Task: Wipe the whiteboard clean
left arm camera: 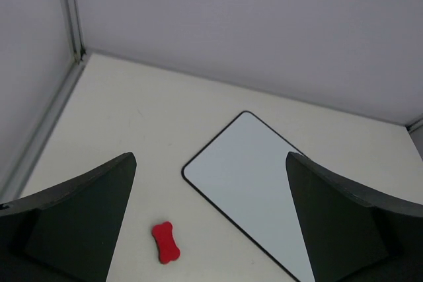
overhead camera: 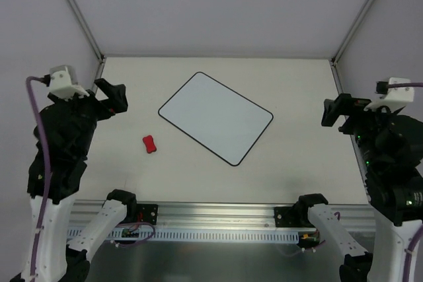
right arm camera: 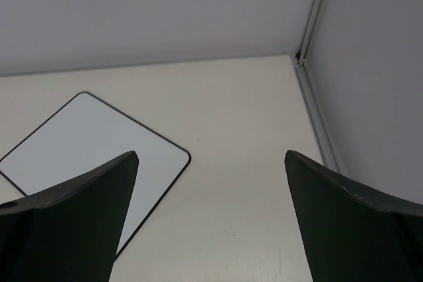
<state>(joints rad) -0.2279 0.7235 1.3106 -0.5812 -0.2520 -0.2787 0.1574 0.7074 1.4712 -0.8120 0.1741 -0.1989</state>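
Whiteboard (overhead camera: 215, 117): smooth white face, slight sheen, thin black edging. Eraser (overhead camera: 151, 144): red, matt, material not resolved. Worktop (overhead camera: 297, 163): cream, matt, smooth, a few tiny specks. Left gripper (left arm camera: 210, 163) and right gripper (right arm camera: 211, 160): dark, matt, plastic-looking fingers (left arm camera: 73, 222) with smooth flat faces. Rail (overhead camera: 218, 212) at near edge: bare metal, satin grey. Corner posts (overhead camera: 76, 8): same pale metal. Walls (overhead camera: 218, 4): flat matt grey-white panels. Lower arm links (overhead camera: 106, 219): smooth white plastic.
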